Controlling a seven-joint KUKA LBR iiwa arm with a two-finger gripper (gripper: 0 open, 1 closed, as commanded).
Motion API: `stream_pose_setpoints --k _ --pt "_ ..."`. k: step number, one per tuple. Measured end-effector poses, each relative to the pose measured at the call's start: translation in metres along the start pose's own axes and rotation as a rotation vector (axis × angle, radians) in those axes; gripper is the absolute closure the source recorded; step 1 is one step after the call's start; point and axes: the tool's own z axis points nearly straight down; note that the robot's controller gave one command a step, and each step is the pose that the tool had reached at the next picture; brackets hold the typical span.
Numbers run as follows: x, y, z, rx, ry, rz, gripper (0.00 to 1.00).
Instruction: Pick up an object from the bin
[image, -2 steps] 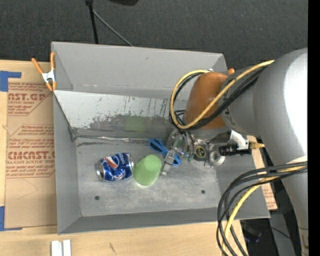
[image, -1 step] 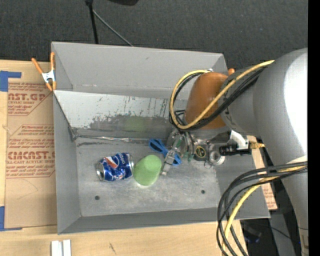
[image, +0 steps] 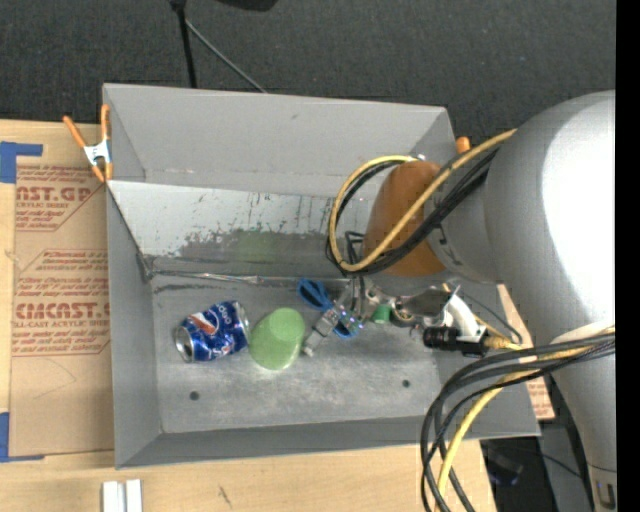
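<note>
My gripper is low in the middle of the bin, its tip right beside the right edge of a light green cylinder-shaped cup lying on its side. Whether it touches the cup I cannot tell. A blue plastic piece, perhaps a handle, lies just behind the gripper and is partly hidden by it. Left of the green cup rests a crushed blue cola can.
The arm with its orange cover and yellow and black cables hangs over the bin's right half and hides the floor there. The sloped back wall rises behind the things, and bare floor runs along the front.
</note>
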Motion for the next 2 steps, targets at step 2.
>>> stream_pose_setpoints --k 2 --pt "-0.002 0.000 -0.054 -0.002 -0.004 -0.001 1.00"
